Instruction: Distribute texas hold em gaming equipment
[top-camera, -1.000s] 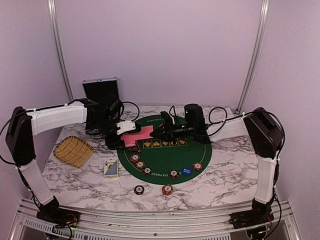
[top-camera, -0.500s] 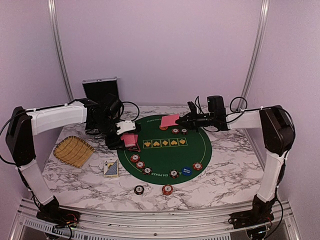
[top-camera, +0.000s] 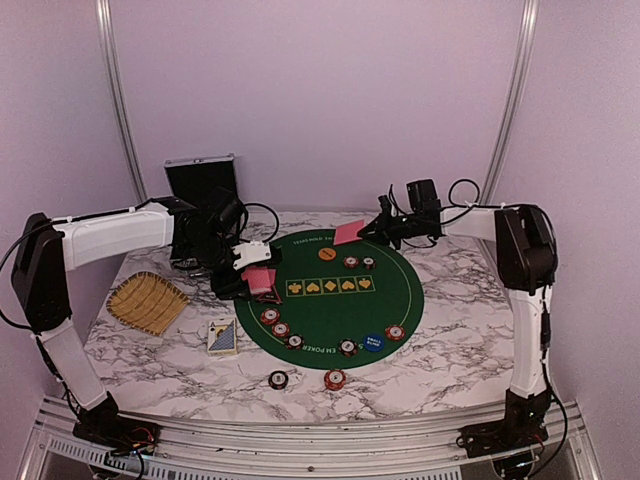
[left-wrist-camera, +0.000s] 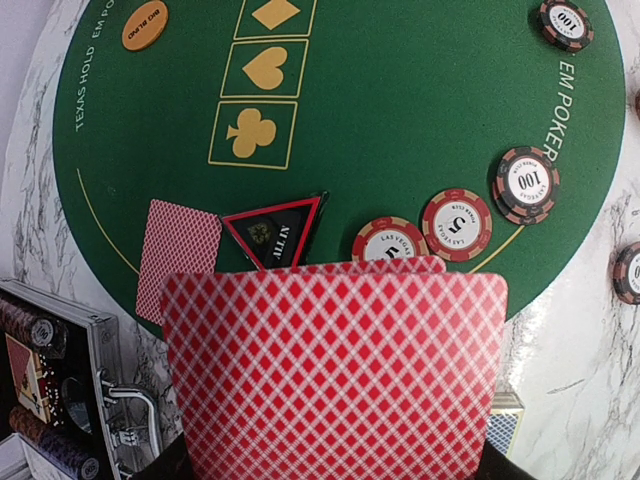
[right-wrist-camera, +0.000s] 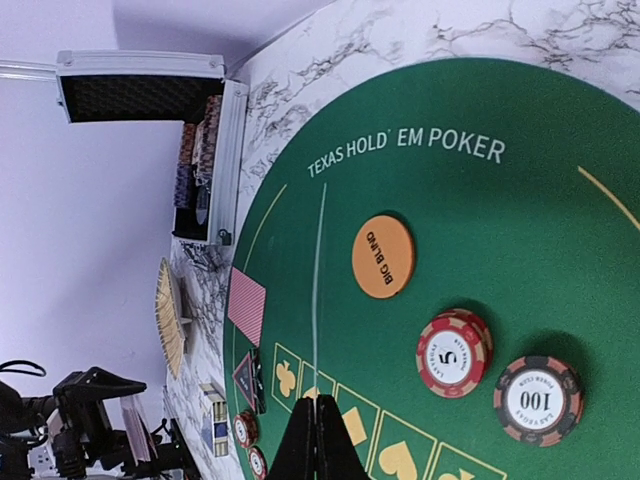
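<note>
1. My left claw (top-camera: 246, 268) is clenched on a stack of red-backed cards (left-wrist-camera: 335, 375). The stack juts out ahead of my fingers, above the left edge of the green mat (left-wrist-camera: 400, 120).
2. Just past the stack, 1 face-down card (left-wrist-camera: 178, 255) and the dark triangular marker (left-wrist-camera: 272, 230) lie side by side on the mat.
3. My right claw (right-wrist-camera: 318, 422) pinches 1 red-backed card (top-camera: 348, 233), holding it over the mat's far edge, with the orange disc (right-wrist-camera: 383, 256) lying near.
</note>
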